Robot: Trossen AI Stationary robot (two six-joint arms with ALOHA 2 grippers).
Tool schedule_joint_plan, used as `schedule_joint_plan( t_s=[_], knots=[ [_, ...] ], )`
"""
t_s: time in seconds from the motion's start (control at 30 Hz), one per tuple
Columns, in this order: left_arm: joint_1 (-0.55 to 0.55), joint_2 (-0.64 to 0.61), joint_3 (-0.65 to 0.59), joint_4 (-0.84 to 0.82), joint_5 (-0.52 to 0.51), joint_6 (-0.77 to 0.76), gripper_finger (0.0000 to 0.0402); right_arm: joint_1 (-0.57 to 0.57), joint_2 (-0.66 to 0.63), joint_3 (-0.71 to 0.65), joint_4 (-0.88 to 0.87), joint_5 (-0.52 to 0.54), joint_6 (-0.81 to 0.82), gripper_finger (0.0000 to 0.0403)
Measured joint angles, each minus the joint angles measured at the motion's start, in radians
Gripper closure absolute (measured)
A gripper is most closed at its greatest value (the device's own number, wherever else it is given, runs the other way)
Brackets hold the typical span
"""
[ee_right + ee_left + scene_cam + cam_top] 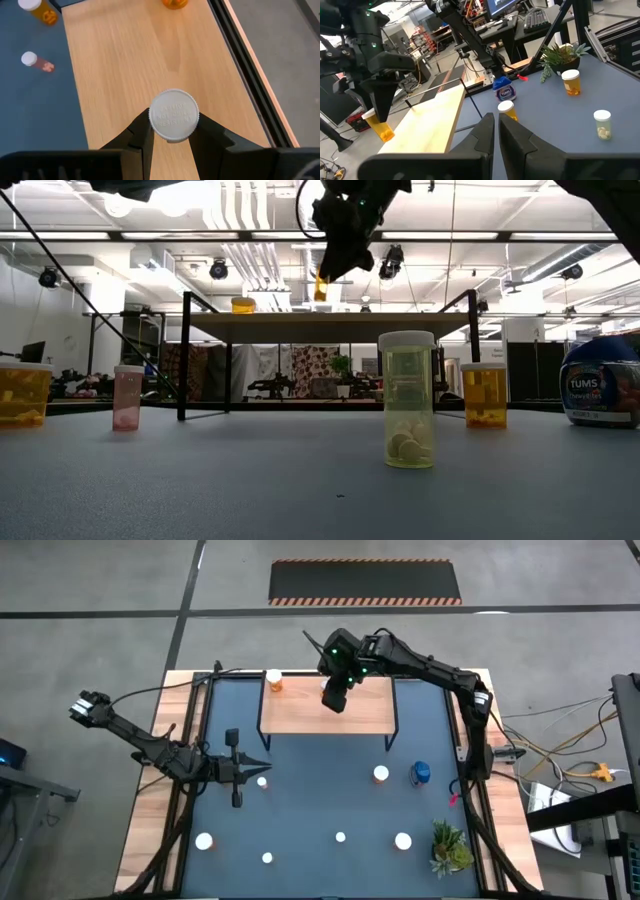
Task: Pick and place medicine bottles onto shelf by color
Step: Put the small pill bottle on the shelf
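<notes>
My right gripper (333, 698) hangs over the light wooden shelf (300, 716), shut on a small orange medicine bottle (320, 288) with a white cap. One orange bottle (274, 680) stands upright on the shelf's far left corner. My left gripper (262, 766) is shut and holds nothing; it points level over the left of the dark blue mat, above a white-capped bottle (262, 781). More bottles stand on the mat: an orange one (381, 774), a blue one (420, 774), and several along the near side (341, 837). My right gripper pinches the bottle's orange body just below the white cap (173, 114) between its two fingers, one on each side of the body. The fingers slant down from above. The rest of the orange body (384, 131) hangs tilted below the fingertips, clear of the shelf board.
A small green plant (450, 848) stands at the mat's near right corner. The shelf rests on thin black legs (184, 355), with open room beneath it. Most of the board's top is bare wood (125, 60). Cables run past the table's right edge.
</notes>
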State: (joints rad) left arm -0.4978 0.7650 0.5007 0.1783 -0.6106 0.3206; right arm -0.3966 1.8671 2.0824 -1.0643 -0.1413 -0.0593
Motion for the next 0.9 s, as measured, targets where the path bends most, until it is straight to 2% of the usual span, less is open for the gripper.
schedule_joint_plan(
  t_s=[0.6, 0.9],
  knots=[
    [0.000, 0.000, 0.000, 0.000, 0.000, 0.000, 0.0393, 0.001, 0.000, -0.011, 0.009, 0.000, 0.000, 0.0307],
    [0.000, 0.000, -0.001, 0.000, 0.000, 0.000, 0.0393, 0.001, 0.000, -0.072, 0.147, 0.000, 0.030, 0.0307]
  ],
)
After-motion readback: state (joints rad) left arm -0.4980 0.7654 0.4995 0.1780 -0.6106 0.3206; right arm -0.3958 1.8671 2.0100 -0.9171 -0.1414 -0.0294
